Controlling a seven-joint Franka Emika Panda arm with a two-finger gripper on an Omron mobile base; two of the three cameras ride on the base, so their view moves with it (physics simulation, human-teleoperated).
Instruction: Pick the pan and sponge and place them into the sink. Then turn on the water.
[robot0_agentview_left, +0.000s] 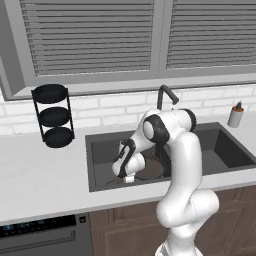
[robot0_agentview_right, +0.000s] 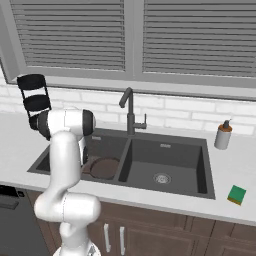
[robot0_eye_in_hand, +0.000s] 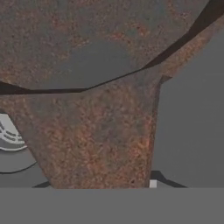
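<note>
The robot's arm bends low into the left bowl of the sink, its pincer down near the basin floor at the long brown handle of the pan. From the camera on the hand, the mottled handle runs up the middle of the picture to the pan's dish, with a round metal drain just beside it on the bowl's floor. The fingertips themselves are hidden from that camera, but the jaws appear wide apart, one on each side of the pan's broad handle, most likely pinching it; whether they have begun to let go cannot be told.

The step in hand looks like the setting-down of the pan, the first of the two things to go into the basin. The pan lies flat in the left bowl, and the right bowl holds nothing but its own drain.

The sponge waits on the counter well to the right of the sink, near the front edge, apart from the soap bottle. By my reckoning the next move calls for releasing the handle, lifting clear of the bowl's wall and reaching across to the sponge. No water runs from the faucet.
</note>
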